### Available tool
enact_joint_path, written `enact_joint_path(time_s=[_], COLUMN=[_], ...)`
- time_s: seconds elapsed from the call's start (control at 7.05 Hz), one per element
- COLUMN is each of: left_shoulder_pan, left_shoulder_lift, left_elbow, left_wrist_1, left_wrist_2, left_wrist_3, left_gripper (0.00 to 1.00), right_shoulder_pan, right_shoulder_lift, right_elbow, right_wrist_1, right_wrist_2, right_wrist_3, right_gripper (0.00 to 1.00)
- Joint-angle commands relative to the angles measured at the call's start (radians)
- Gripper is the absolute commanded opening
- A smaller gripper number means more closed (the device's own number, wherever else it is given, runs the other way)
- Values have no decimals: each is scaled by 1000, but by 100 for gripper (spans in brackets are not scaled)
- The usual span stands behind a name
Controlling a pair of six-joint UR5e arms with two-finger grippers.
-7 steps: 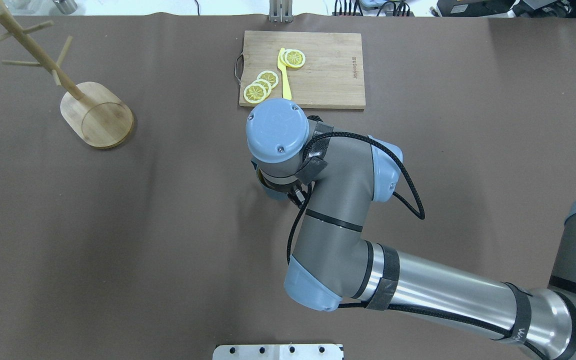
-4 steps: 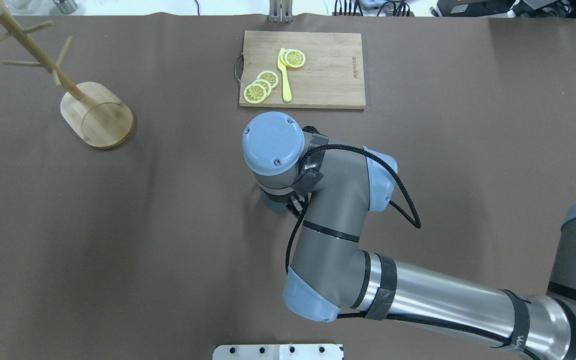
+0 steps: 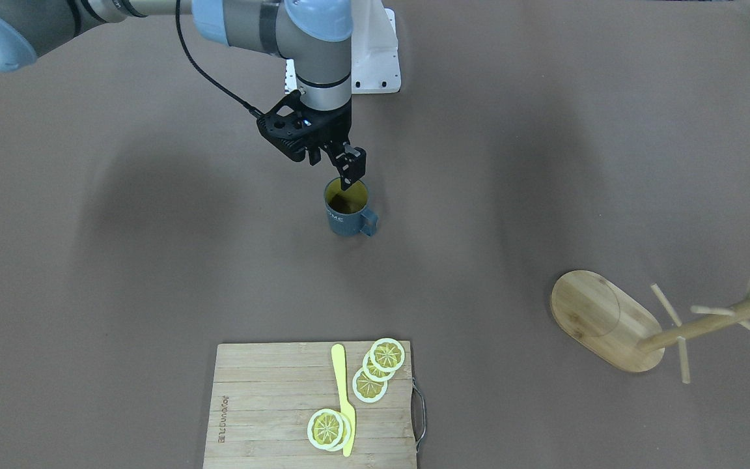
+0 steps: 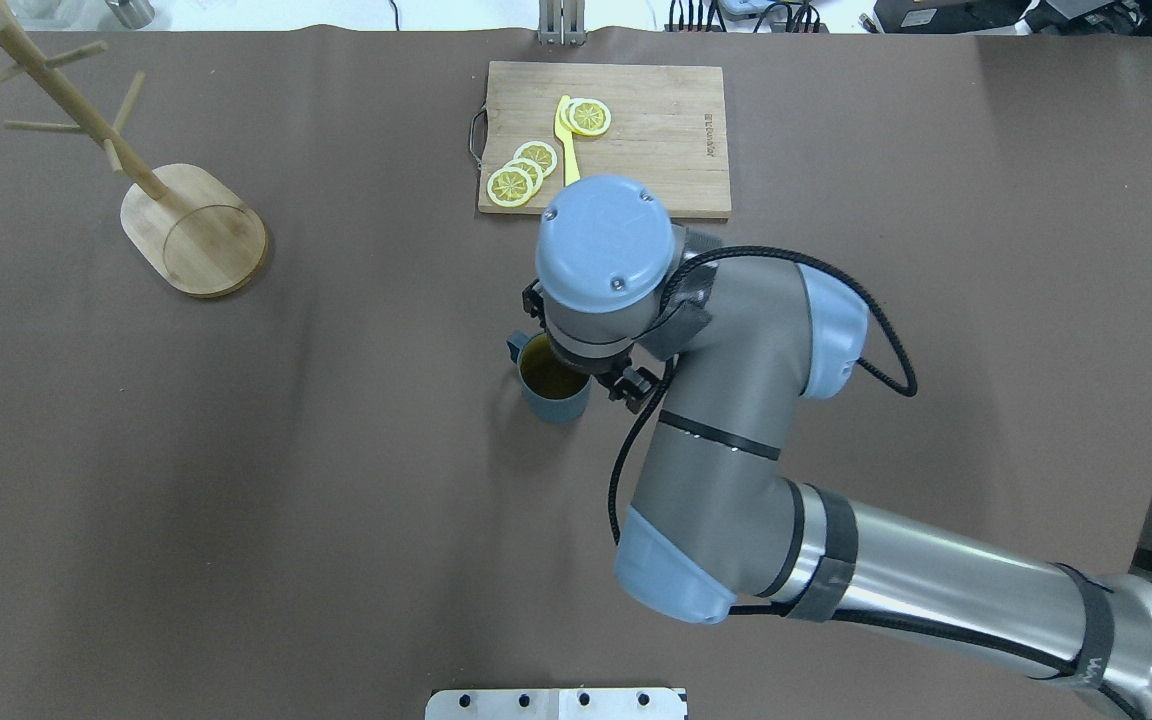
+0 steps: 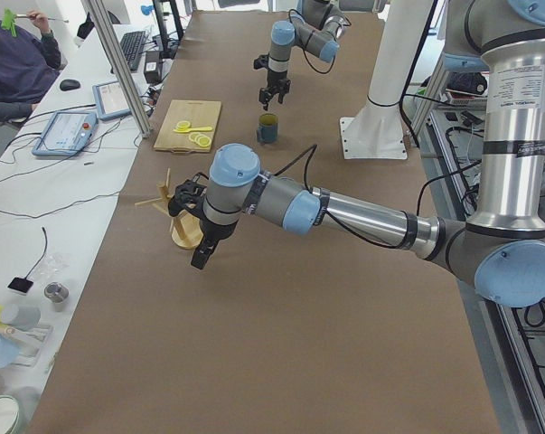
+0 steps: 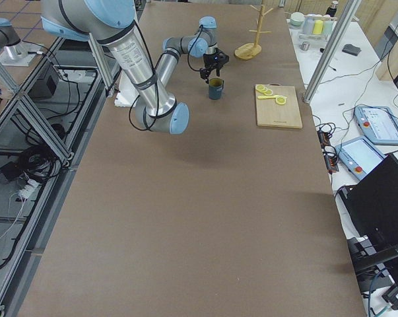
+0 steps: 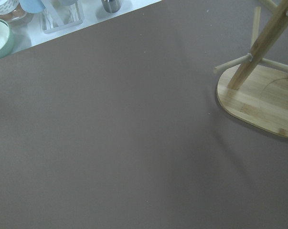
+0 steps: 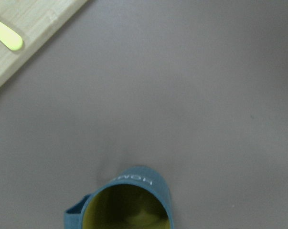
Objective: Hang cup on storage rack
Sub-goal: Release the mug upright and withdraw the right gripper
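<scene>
The dark blue-grey cup [image 3: 347, 220] with a yellow-green inside stands upright on the brown table, handle towards the rack. It also shows in the overhead view [image 4: 554, 397] and at the bottom of the right wrist view [image 8: 132, 179]. My right gripper [image 3: 334, 166] hangs just above the cup's rim, fingers apart and empty. The bamboo storage rack [image 3: 599, 319] stands far off at the table's left end [image 4: 196, 235], pegs empty. My left gripper [image 5: 200, 260] hovers near the rack [image 7: 258, 90]. I cannot tell if it is open or shut.
A bamboo cutting board [image 4: 636, 150] with lemon slices and a yellow knife [image 4: 568, 165] lies at the far edge, beyond the cup. Jars and bowls [image 7: 0, 33] stand off the table's left end. A white mounting plate [image 3: 375, 58] sits at my base.
My right wrist has moved right and towards the cutting board, so the cup, mostly hidden under it before, now shows. The cup has not moved.
</scene>
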Motion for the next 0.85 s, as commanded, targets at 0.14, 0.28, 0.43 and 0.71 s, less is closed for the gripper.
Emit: enact_joint_path(time_s=[0.14,0.28,0.43,0.71], left_shoulder_pan=[1,3,4,38], left_shoulder_lift=[-2,-2,-2,21], left_elbow=[-14,-24,-29,-41], left_wrist_1=[0,-11,-46,-164], left_wrist_2=[-4,-72,-117,-117], left_wrist_3=[-59,-79,-101,-226], left_gripper=[99,99,99,99], right_shoulder_pan=[229,309,392,562], right_shoulder_lift=[-165,-220,-283,-424], right_elbow=[95,94,94,92], right_wrist_1=[5,5,5,5], right_wrist_2=[188,234,274,363], right_wrist_3=[-428,-603,-779,-1135], right_gripper=[100,100,100,100])
